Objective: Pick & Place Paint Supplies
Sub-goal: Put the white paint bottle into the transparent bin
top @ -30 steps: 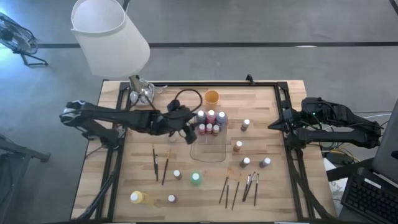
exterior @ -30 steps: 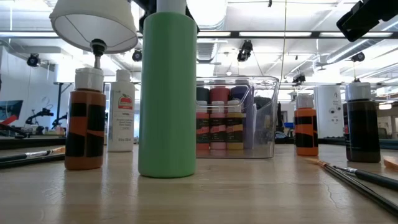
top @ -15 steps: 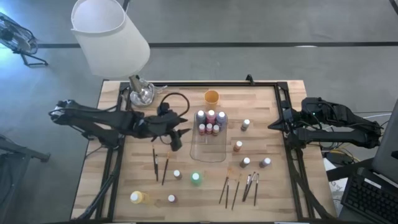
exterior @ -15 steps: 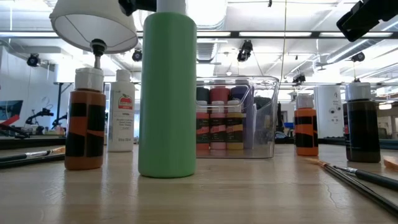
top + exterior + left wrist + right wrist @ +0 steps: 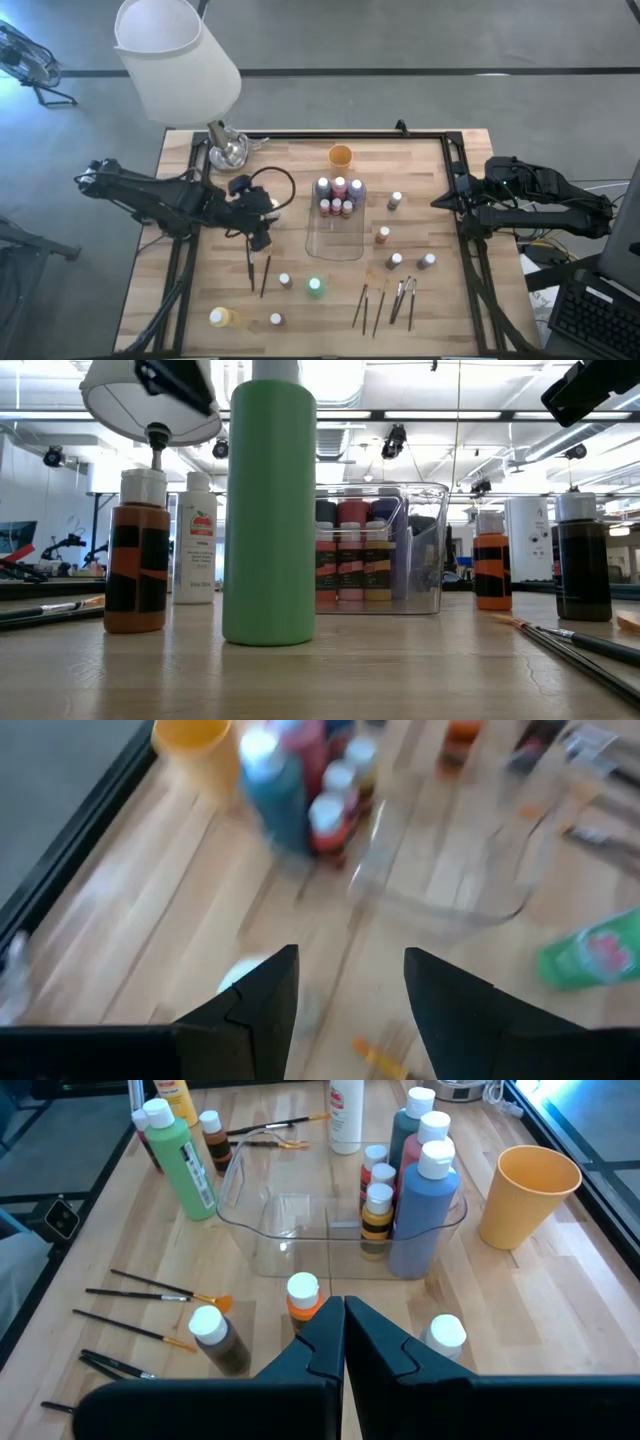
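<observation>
Left hand (image 5: 258,238) now off tray (image 5: 335,243), empty, fingers apart.

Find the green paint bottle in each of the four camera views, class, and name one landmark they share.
High view: green paint bottle, near table edge, below clear plastic tray.
Low view: tall, foreground, left of tray.
Left wrist view: lower right.
Right wrist view: upper left.
Shared landmark: the tray.

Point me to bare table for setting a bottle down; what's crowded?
Free: the wood between the orange cup and the lamp base, and the empty near half of the clear plastic tray. Crowded: the tray's far end, packed with paint bottles, and the fan of thin paintbrushes near the front edge. The left end effector hovers over the two dark-handled brushes.
</observation>
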